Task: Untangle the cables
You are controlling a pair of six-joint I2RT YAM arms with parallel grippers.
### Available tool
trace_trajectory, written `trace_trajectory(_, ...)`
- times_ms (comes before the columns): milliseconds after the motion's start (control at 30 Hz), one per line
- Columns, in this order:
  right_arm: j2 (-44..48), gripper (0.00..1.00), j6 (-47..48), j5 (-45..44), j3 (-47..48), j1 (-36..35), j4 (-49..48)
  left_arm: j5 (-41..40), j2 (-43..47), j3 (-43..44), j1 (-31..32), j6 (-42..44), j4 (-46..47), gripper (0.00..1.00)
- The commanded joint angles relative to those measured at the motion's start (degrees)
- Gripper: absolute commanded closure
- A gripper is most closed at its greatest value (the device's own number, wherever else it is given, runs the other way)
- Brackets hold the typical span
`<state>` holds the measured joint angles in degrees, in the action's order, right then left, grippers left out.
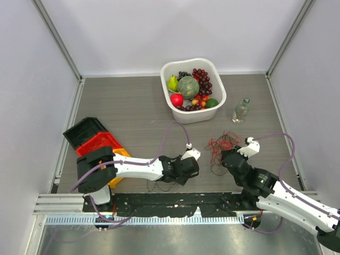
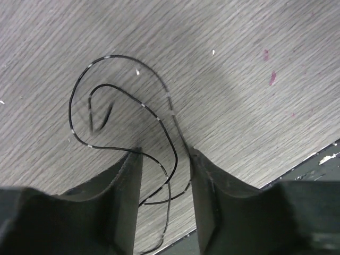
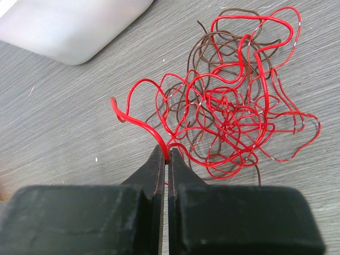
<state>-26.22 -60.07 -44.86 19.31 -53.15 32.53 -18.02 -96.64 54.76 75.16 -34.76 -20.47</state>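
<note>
- The task is looking early: one black cable (image 2: 69, 109) is lying apart from the rest as two loose loops on the surface (image 1: 127, 106), well clear of the main knot, at about 8 o'clock from it in the overhead view.
- The left end effector (image 2: 164, 154) is hovering over that black cable with its fingers spread. The strand is running through the gap between them at 6 o'clock in the wrist view, and nothing is being pinched.
- Most of the work is waiting: the bundle (image 3: 234, 111) of red and dark brown cables is sitting as one dense snarl, at about 5 o'clock from the basket (image 1: 169, 71), with many crossings and no strand drawn free of it.
- The right end effector (image 3: 167, 154) is pressed together and is pinching a red cable (image 3: 139, 123) at the bundle's near edge. The bulk of the knot is lying at 1 o'clock from the fingertips.
- Around the work, the white basket of fruit is standing at 12 o'clock on the surface, a clear bottle (image 1: 241, 109) is standing at 4 o'clock from it, just beyond the bundle, and stacked bins (image 1: 85, 130) are sitting at 9 o'clock beside the left arm.
- In my judgement the bottle is posing the main risk: a strand being dragged toward 1 o'clock could be catching it and tipping it.
</note>
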Motion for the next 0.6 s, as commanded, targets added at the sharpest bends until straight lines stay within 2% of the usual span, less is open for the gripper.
trace_trajectory(0, 1.1, 0.99, 0.1, -1.0, -0.2, 0.1, -1.4, 0.3, -0.8, 0.5, 0.4, -1.3, 1.8, 0.69)
trace_trajectory(33, 1.2, 0.99, 0.1, -0.9, -0.2, 0.0, -1.3, 0.2, -0.1, 0.3, 0.4, -1.2, 1.6, 0.76)
trace_trajectory(100, 1.3, 0.99, 0.1, -0.8, -0.1, 0.1, -1.4, -1.2, 2.1, -0.3, 0.3, -0.8, 0.7, 1.0)
trace_trajectory(200, 1.3, 0.99, 0.3, -0.7, -0.1, 0.1, -1.5, -2.2, 8.7, -1.6, -1.3, 0.7, -0.9, 1.0)
trace_trajectory(267, 0.9, 0.99, 0.6, -0.6, -0.3, 0.1, -2.0, -0.4, 14.9, -3.0, -5.3, 2.0, -1.9, 1.0)
trace_trajectory(433, -0.6, 0.99, 2.1, -0.8, -0.4, 0.1, -3.5, 6.7, 33.2, -2.5, -20.2, 4.3, -7.6, 1.0)
trace_trajectory(567, -1.0, 0.99, 3.2, -1.1, -0.5, 0.1, -4.8, 4.8, 41.4, 5.6, -30.7, 9.3, -16.0, 1.0)
